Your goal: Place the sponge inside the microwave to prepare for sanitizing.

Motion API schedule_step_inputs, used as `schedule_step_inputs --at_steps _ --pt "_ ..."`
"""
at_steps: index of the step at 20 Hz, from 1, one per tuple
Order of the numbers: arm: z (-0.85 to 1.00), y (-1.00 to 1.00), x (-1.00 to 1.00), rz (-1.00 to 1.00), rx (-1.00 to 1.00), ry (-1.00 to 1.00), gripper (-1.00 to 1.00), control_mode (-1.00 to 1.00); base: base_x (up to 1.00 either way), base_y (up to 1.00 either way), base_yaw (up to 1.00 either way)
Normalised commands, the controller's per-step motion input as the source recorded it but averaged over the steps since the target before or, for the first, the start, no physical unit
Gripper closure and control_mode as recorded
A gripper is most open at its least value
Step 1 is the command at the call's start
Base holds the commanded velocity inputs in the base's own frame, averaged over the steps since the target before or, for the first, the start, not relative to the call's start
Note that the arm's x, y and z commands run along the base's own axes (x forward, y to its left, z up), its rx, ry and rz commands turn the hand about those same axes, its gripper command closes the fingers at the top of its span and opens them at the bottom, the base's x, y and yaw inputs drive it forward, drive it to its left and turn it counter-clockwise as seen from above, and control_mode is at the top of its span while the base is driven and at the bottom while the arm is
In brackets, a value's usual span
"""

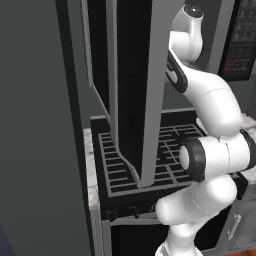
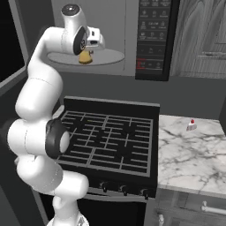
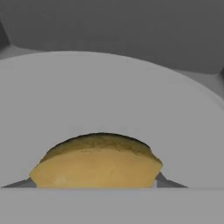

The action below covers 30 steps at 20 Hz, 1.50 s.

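Right base view: gripper [image 2: 85,56] inside microwave [image 2: 152,39] cavity, jaws closed on sponge [image 2: 84,58], held just above turntable [image 2: 112,56].

Hand view: sponge [image 3: 96,161] between fingertips [image 3: 161,178], long axis crosswise to jaws, domed side toward turntable [image 3: 109,96].

Risk, as I judge it: if I release too high, sponge bounces or rolls off the turntable rim; on retreat, wrist may clip open door [image 1: 135,90].

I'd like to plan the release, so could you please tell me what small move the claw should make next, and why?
Probably open the claw and let go. It is already inside the microwave, with the sponge between its fingers, at or just above the turntable. If the sponge is not yet touching, a slight lowering first would be safer.
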Motion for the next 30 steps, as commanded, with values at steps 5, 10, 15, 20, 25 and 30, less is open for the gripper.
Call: schedule_step_inputs --at_steps 5,10,15,20,25,30 --pt "0.00 0.00 0.12 0.00 0.00 0.03 1.00 -1.00 0.00 0.00 0.00" --pt "-0.01 0.00 0.00 0.00 0.00 -0.02 1.00 -1.00 0.00 0.00 0.00" --pt "-0.17 0.00 0.09 0.00 0.00 0.00 1.00 -1.00 0.00 0.00 0.00" --pt "-0.18 0.03 0.19 0.00 0.00 0.00 1.00 -1.00 0.00 0.00 0.00" --pt "-0.02 0.05 0.41 0.00 0.00 0.00 1.00 -1.00 0.00 0.00 0.00" --pt "0.00 0.00 0.46 0.00 0.00 0.00 1.00 -1.00 0.00 0.00 0.00"
